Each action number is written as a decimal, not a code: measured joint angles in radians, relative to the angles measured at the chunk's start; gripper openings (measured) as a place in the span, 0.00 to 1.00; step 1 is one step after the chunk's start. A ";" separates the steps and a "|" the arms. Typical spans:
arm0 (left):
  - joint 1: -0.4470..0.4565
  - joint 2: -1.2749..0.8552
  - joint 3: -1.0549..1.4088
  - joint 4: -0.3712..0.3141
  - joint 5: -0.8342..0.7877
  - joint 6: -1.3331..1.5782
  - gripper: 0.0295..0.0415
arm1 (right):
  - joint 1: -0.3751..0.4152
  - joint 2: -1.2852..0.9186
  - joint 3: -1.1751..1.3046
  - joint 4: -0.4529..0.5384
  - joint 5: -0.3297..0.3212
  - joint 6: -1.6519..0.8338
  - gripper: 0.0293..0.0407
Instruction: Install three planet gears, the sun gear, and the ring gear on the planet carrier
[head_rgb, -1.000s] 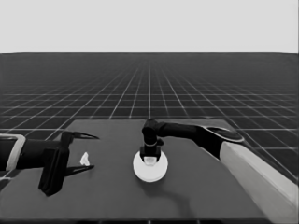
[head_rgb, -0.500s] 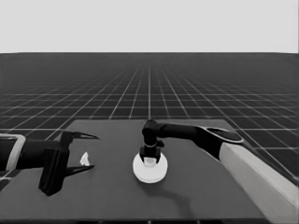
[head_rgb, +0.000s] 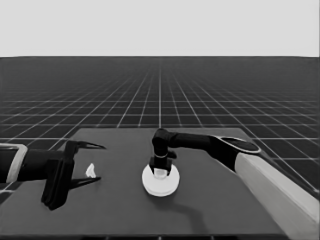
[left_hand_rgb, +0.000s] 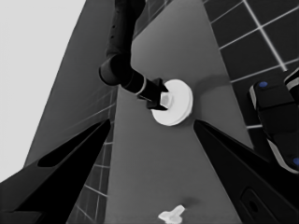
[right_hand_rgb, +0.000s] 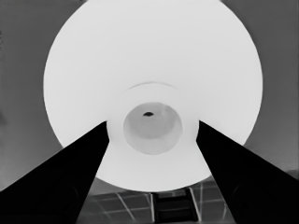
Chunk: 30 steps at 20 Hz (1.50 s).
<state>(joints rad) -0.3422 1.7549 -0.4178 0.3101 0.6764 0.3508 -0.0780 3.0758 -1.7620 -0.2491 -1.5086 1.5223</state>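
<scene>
Directly above the larger round part (head_rgb: 160, 181), right gripper (head_rgb: 160, 171) straddles its raised hub w/ fingers apart, gripping nothing; left gripper (head_rgb: 87, 162) idles open near surface's left end.

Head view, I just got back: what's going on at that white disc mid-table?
The right claw is down over the larger round part at mid-table, its fingers either side of the raised centre hub. No gears show; the disc covers whatever is beneath. The left claw waits over the table's left end, with the thin white piece lying under it, not held.
</scene>
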 joint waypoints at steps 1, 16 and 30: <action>0.000 0.000 0.000 0.000 0.000 0.000 0.75 | 0.000 0.000 0.000 0.000 0.000 0.009 0.49; 0.000 0.000 0.000 0.000 0.000 0.000 0.75 | -0.003 -0.001 -0.001 0.000 0.000 0.140 0.49; 0.000 0.000 0.000 0.000 0.000 0.000 0.75 | -0.002 -0.001 -0.001 0.000 0.000 0.262 0.49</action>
<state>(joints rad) -0.3422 1.7549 -0.4178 0.3101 0.6764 0.3508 -0.0804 3.0750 -1.7626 -0.2495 -1.5091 1.7841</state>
